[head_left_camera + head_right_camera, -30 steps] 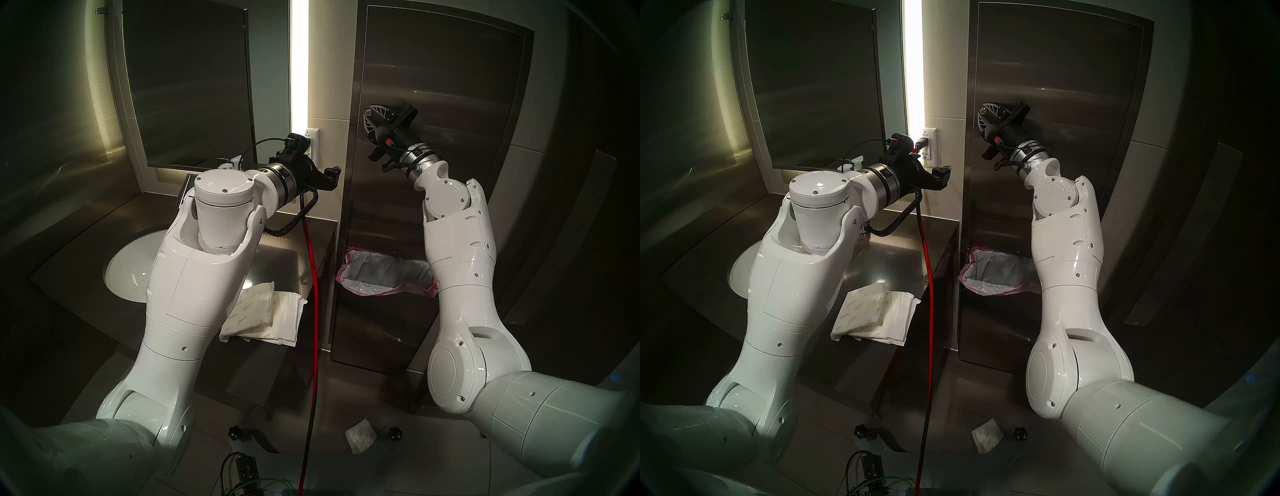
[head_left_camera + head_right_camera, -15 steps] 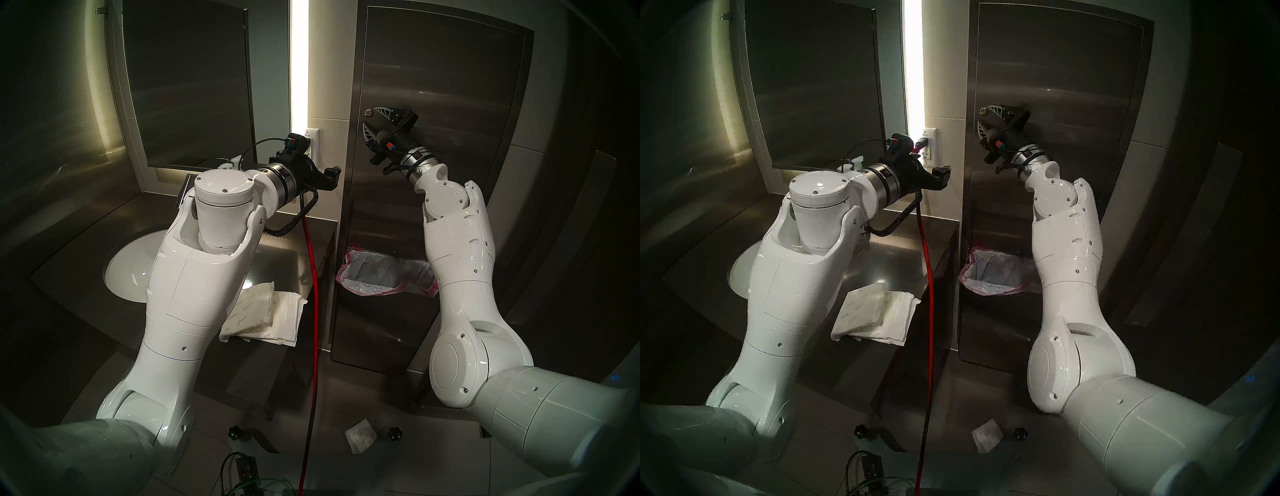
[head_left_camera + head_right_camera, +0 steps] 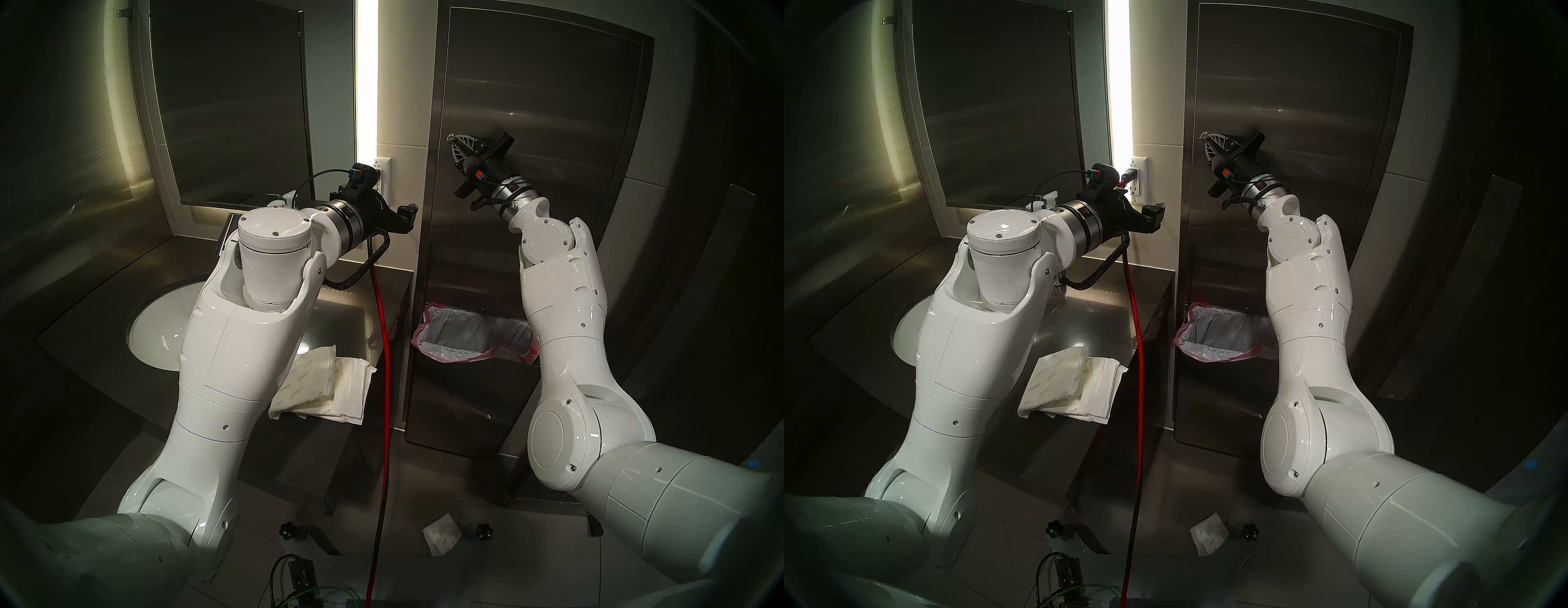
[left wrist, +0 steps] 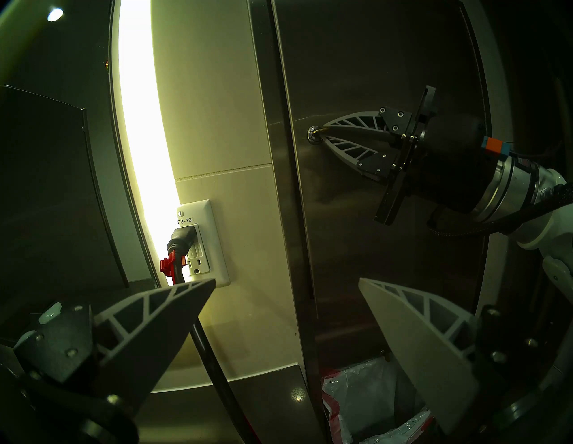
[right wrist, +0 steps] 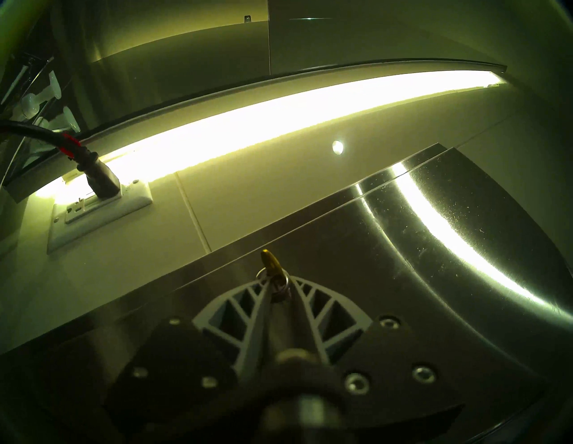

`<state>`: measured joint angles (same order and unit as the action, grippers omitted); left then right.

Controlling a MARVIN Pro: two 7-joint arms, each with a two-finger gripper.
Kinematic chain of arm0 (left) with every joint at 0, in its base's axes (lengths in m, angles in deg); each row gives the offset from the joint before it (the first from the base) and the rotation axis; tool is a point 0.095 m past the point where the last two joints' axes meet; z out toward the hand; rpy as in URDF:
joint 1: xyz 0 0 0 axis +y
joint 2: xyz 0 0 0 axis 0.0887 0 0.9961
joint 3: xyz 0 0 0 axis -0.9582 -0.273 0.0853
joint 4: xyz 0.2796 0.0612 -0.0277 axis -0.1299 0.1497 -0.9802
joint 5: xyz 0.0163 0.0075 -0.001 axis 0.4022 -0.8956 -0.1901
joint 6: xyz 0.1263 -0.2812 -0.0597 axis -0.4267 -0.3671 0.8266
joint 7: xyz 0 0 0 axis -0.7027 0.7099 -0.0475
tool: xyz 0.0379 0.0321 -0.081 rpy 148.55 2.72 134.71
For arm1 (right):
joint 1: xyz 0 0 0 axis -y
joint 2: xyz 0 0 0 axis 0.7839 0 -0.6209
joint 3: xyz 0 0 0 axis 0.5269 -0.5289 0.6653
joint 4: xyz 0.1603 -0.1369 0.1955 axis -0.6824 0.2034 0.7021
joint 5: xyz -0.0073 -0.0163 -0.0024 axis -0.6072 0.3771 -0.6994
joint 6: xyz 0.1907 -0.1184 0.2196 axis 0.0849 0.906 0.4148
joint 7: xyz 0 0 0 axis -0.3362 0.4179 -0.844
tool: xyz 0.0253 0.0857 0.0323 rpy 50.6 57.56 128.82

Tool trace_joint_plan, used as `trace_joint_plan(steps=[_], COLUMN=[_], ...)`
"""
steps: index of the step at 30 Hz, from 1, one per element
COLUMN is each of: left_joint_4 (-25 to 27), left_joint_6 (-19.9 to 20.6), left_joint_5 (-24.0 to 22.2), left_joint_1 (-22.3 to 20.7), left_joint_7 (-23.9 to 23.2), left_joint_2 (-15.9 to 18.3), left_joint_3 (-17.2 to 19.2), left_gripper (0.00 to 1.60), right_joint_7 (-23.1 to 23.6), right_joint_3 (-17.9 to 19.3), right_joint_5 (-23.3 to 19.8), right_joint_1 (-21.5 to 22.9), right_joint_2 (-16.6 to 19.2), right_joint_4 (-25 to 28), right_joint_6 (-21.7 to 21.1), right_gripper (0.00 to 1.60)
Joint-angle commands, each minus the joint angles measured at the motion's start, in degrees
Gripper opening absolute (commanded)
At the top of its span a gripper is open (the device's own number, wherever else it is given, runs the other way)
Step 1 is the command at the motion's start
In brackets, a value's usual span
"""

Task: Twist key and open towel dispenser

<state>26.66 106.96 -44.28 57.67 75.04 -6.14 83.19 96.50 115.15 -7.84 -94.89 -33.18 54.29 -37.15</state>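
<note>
The towel dispenser (image 3: 530,106) is a tall brushed-steel wall cabinet with its long door closed. The small brass key (image 5: 270,262) sits in the round silver lock (image 4: 314,135) near the door's left edge. My right gripper (image 3: 452,138) is shut on the key, with both fingers meeting at the lock; this shows in the left wrist view (image 4: 323,132) and the right wrist view (image 5: 274,286). My left gripper (image 4: 286,280) is open and empty. It is held left of the dispenser, facing the wall outlet and the door's edge. Any towels inside are hidden.
A steel waste bin with a pink-edged liner (image 3: 475,339) sits below the dispenser. Folded white towels (image 3: 322,386) lie on the counter by the sink (image 3: 157,335). A red cable (image 3: 384,361) runs from the outlet (image 4: 198,245). The dark mirror (image 3: 229,106) hangs at the left.
My right gripper was open beside the lock half a second ago; its fingers have now closed on the key. The left arm has not moved.
</note>
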Motion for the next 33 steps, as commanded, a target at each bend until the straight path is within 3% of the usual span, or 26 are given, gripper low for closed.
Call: trace_joint_plan(steps=[1,3,5,9,10,13,14,15,22,23,24,26,33], left_joint_4=[0.43,0.43,0.42,0.42,0.42,0.42,0.42,0.42,0.42,0.42,0.42,0.42,0.42], left_joint_6=[-0.03,-0.03,-0.03,-0.02,-0.02,-0.01,-0.01,-0.01,-0.01,-0.01,-0.01,-0.01,-0.02], left_joint_5=[0.09,0.09,0.09,0.10,0.10,0.10,0.10,0.10,0.11,0.11,0.11,0.11,0.12], left_joint_1=[-1.14,-1.14,-1.14,-1.15,-1.15,-1.15,-1.15,-1.15,-1.15,-1.15,-1.15,-1.15,-1.15], left_joint_7=[0.07,0.07,0.07,0.06,0.06,0.06,0.06,0.06,0.05,0.05,0.05,0.05,0.05], left_joint_2=[-0.10,-0.10,-0.10,-0.10,-0.10,-0.11,-0.11,-0.11,-0.11,-0.11,-0.11,-0.11,-0.12], left_joint_3=[0.25,0.25,0.25,0.25,0.25,0.25,0.25,0.25,0.25,0.25,0.25,0.25,0.26], left_gripper=[1.60,1.60,1.60,1.60,1.60,1.60,1.60,1.60,1.60,1.60,1.60,1.60,1.60], right_joint_7=[-0.77,-0.57,-0.64,-0.78,-0.80,-0.85,-0.74,-0.70,-0.89,-0.92,-0.96,-0.96,-1.19], right_joint_3=[-0.54,-0.66,-0.75,-0.73,-0.71,-0.54,-0.44,-0.38,0.07,0.20,0.25,0.32,0.54], right_joint_5=[0.03,0.02,0.10,0.18,0.20,0.17,0.11,0.09,0.33,0.45,0.52,0.58,0.69], right_joint_1=[1.85,1.95,1.87,1.75,1.73,1.60,1.47,1.38,1.65,1.76,1.78,1.80,2.20], right_joint_2=[-0.54,-0.54,-0.61,-0.73,-0.75,-0.79,-0.76,-0.70,-0.34,-0.33,-0.33,-0.34,-0.50], right_joint_4=[0.61,0.44,0.49,0.47,0.44,0.35,0.44,0.50,-0.28,-0.46,-0.52,-0.56,-1.24], right_joint_6=[0.53,0.77,0.87,0.92,0.90,0.87,0.87,0.92,1.09,1.16,1.23,1.25,1.41], right_gripper=[0.77,0.77,0.95,0.65,0.50,0.34,0.38,0.61,0.88,1.22,1.20,0.79,0.60])
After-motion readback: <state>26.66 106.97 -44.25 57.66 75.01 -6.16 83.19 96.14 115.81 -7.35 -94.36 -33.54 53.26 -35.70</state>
